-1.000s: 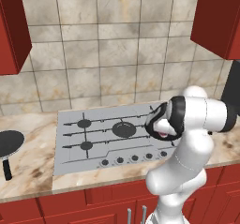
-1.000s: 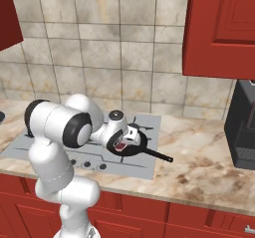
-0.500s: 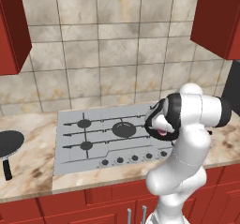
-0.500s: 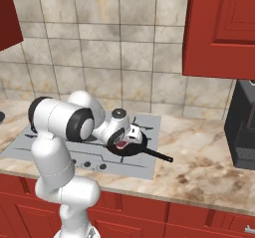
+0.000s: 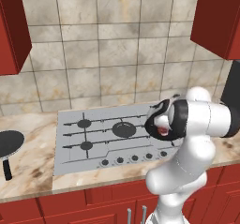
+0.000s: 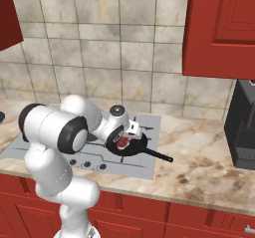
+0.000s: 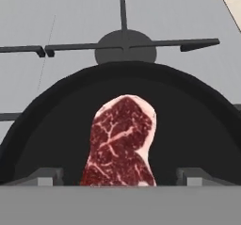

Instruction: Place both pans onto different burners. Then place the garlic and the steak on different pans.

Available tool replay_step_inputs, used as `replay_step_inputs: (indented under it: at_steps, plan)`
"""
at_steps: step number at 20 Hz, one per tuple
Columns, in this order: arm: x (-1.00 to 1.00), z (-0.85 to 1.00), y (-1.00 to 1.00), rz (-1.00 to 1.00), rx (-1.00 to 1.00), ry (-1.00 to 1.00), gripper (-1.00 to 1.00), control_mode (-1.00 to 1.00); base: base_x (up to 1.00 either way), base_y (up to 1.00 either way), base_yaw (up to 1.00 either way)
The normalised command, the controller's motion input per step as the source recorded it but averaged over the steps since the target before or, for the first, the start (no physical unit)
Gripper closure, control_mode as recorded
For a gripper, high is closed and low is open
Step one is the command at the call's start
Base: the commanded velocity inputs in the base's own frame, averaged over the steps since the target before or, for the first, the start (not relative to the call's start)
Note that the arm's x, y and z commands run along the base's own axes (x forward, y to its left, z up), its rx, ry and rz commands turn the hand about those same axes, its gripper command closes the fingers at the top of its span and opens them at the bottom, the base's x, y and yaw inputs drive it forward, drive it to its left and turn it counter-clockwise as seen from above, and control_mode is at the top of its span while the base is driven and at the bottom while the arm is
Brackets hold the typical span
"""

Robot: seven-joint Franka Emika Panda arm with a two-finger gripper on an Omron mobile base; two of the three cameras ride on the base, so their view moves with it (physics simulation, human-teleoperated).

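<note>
One black pan (image 6: 133, 147) sits on the right side of the silver cooktop (image 5: 93, 143), its handle pointing to the front right. The red steak (image 7: 121, 141) lies flat inside this pan (image 7: 47, 120), also seen as a red patch (image 6: 123, 141). My gripper (image 7: 120, 176) hovers low over the steak, open, with both fingertips (image 7: 44, 176) standing wide of the meat. A rear burner (image 7: 124, 47) shows just beyond the pan's rim. The second pan (image 5: 9, 144) rests on the marble counter left of the cooktop. The garlic is out of view.
A row of knobs (image 5: 133, 158) lines the cooktop's front edge. A dark appliance (image 6: 244, 127) stands on the counter at far right. Red wall cabinets (image 6: 219, 28) hang above, and the tiled wall closes the back.
The fingers have spread wider, and the steak now lies loose in the pan. The arm has barely shifted.
</note>
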Motion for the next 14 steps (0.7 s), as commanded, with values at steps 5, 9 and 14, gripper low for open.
replay_step_inputs:
  at_steps: [5, 9, 14]
  plan:
    - [-0.25, 0.69, 0.0, 0.0, 0.0, 0.0, -1.0, -1.0, 0.0, 0.0, 0.0]
    - [-0.3, 0.71, 0.06, 0.0, 0.0, 0.0, -1.0, -1.0, 0.0, 0.0, 0.0]
    - [-0.47, 0.62, 0.17, 0.0, 0.0, 0.06, -1.0, -1.0, 0.0, 0.0, 0.0]
